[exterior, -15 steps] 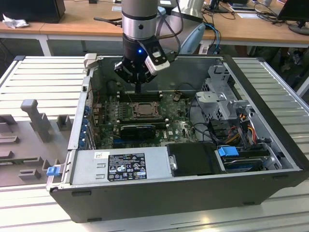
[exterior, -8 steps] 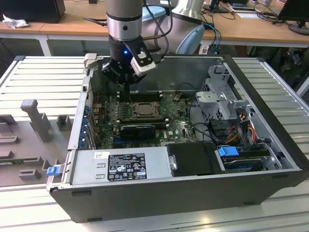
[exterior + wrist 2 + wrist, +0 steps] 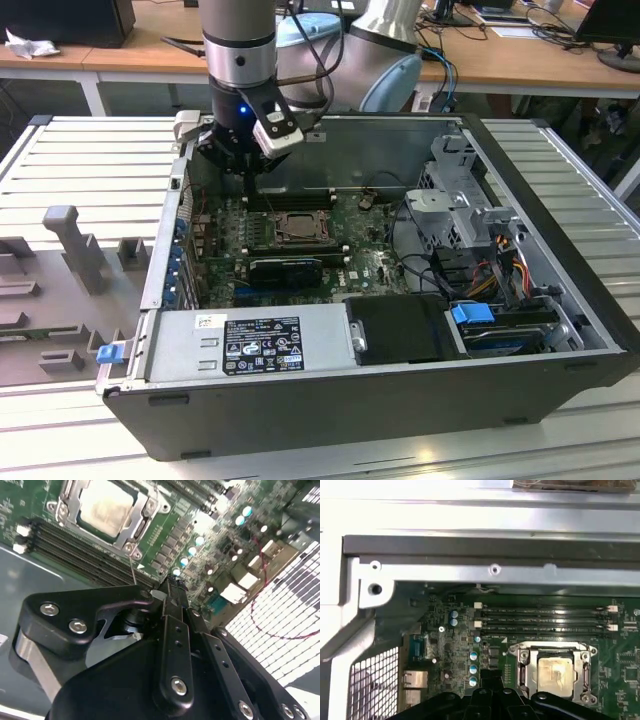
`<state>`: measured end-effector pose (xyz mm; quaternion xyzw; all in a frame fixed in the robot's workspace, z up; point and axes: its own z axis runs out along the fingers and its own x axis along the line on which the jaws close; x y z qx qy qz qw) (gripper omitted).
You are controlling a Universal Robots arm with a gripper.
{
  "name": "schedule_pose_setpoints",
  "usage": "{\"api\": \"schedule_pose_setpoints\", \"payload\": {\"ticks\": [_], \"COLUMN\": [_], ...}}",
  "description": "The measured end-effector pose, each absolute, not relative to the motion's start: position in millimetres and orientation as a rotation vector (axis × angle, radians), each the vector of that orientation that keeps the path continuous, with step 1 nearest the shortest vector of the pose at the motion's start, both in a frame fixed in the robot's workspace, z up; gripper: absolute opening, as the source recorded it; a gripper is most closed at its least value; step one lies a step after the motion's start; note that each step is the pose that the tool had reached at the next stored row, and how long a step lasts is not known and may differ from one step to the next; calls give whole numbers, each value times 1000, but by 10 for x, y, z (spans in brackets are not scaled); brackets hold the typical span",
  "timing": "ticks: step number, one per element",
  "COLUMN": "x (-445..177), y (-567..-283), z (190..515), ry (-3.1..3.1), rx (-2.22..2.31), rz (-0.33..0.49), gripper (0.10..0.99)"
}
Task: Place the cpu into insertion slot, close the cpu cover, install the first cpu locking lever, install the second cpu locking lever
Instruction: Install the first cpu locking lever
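Hand [image 3: 248, 192] is inside the case [image 3: 560, 210], at about 10 o'clock from the slot [image 3: 297, 228] in the exterior view. The tip is low over the board, just beside the memory slots [image 3: 290, 200].

Fingers [image 3: 172, 600] look pressed together at the tip, and I see nothing pinched between them.

The cpu [image 3: 105, 507] is seated in the slot, pale top up. The cover [image 3: 141, 526] lies flat round it, with the chip showing through its window; both wrist views agree.

A thin lever [image 3: 132, 565] runs out from a cover corner toward my tip and ends just short of it. I judge it unlatched, but I cannot see the hook.

Risks:
- The lever is a slim, springy rod. A tip pushing on it could slide off and strike the memory slots or the blue-topped capacitors [image 3: 473, 668] nearby.
- If the lever misses its hook, it could spring back and the cover could lift.
- Pressing off-centre could rock the cover on the cpu.

Writing: a dark-and-white label [image 3: 262, 345] on the power supply [image 3: 320, 330], at 6 o'clock from the slot. I cannot make out its print.
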<state>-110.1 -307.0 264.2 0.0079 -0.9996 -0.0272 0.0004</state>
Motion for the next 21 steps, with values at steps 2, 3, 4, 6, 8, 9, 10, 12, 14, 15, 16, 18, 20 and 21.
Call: {"api": "schedule_pose_setpoints", "payload": {"ticks": [2, 3, 4, 6, 8, 9, 10, 12, 14, 15, 16, 18, 20, 21], "x": [-1103, -1103, -1104, -1103, -1103, -1102, -1093, -1056, -998, -958, -935, -892, -853, -838], "y": [-2965, -2930, -2905, -2870, -2868, -2868, -2867, -2868, -2868, -2868, -2868, -2868, -2868, -2868], "z": [2601, 2590, 2586, 2580, 2580, 2580, 2579, 2579, 2579, 2579, 2579, 2579, 2579, 2579], "ry": [-3140, -3139, -3139, -3139, -3140, -3139, -3140, -3139, -3139, -3139, -3139, -3139, -3139, -3139], "rx": [25, 25, 24, 24, 25, 25, 25, 25, 25, 25, 25, 25, 25, 25], "rz": [-85, -85, -85, -85, -85, -85, -85, -85, -85, -85, -85, -85, -85, -85], "gripper": [106, 106, 106, 106, 106, 106, 106, 106, 106, 106, 106, 106, 106, 106]}}
